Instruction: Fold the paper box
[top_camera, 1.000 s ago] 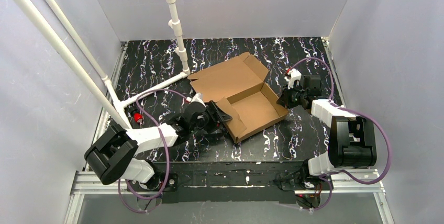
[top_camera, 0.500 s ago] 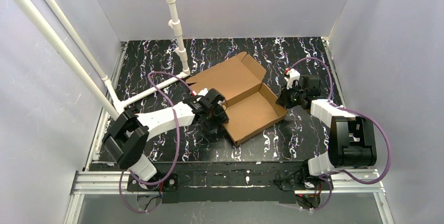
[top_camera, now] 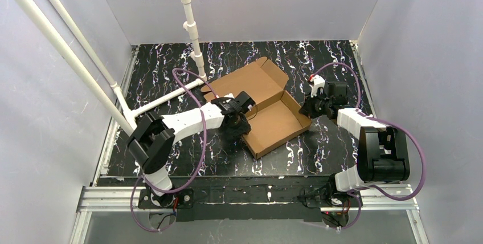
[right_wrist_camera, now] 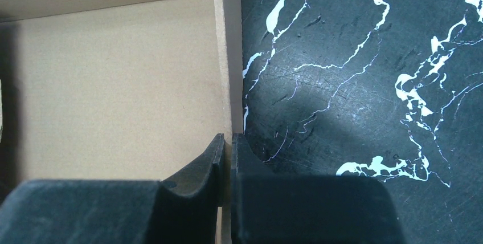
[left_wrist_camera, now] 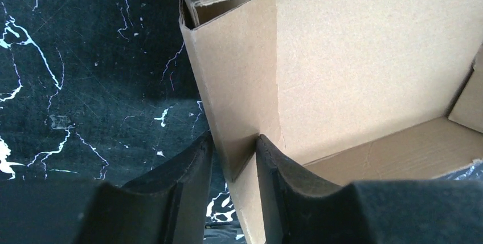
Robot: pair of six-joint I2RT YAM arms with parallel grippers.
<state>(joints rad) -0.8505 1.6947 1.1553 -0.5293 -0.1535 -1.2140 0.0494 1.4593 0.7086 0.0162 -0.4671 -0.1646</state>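
The paper box (top_camera: pixel 276 120) is brown cardboard, a shallow tray with its lid (top_camera: pixel 250 81) lying open toward the back left. My left gripper (top_camera: pixel 242 120) is at the tray's left wall. In the left wrist view both fingers (left_wrist_camera: pixel 273 164) stand astride that doubled wall (left_wrist_camera: pixel 233 84), one outside and one inside the tray, with the left gripper (left_wrist_camera: pixel 233 153) still part open. My right gripper (top_camera: pixel 310 107) is shut on the tray's thin right wall (right_wrist_camera: pixel 226 56), which runs between its jaws (right_wrist_camera: pixel 226 141). The tray floor (right_wrist_camera: pixel 114 73) is bare.
The black marbled table (top_camera: pixel 165 67) carries a white pipe frame (top_camera: pixel 191 27) at the back left, close to the lid's corner. Grey enclosure walls stand on three sides. Purple cables (top_camera: pixel 188 84) loop over both arms.
My left arm has turned at the box's left wall, and its jaws have narrowed around that wall. The right arm and the box have hardly moved.
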